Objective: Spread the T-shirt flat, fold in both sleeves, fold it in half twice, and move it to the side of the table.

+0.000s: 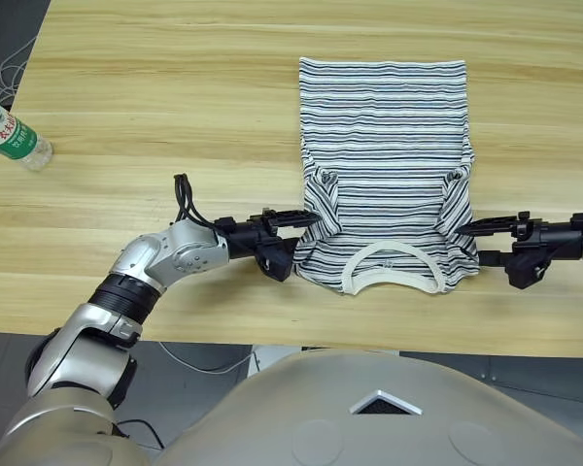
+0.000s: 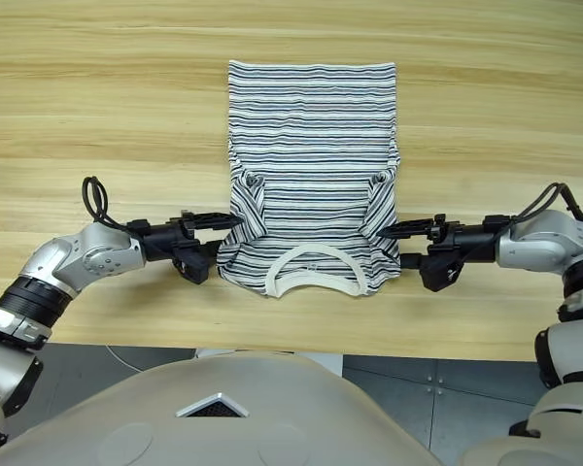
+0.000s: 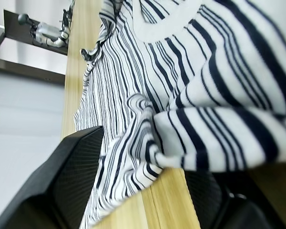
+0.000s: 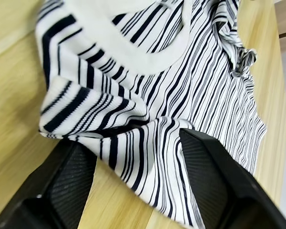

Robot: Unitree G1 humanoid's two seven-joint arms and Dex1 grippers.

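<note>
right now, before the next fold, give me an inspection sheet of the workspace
surface: wooden table, pale planks
job's things: T-shirt, striped, lying flat, both sleeves folded in, collar toward the robot
clutter: plastic bottle lying at the table's left edge
tools: left tool and right tool open, each with a near corner of the shirt between its fingers
cables: black loop on the left forearm; black cable on the right forearm
surroundings: grey floor below the near edge

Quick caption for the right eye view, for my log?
Sleeves folded in, striped T-shirt lies on the table; left pincer and right pincer open at its collar-end corners.
</note>
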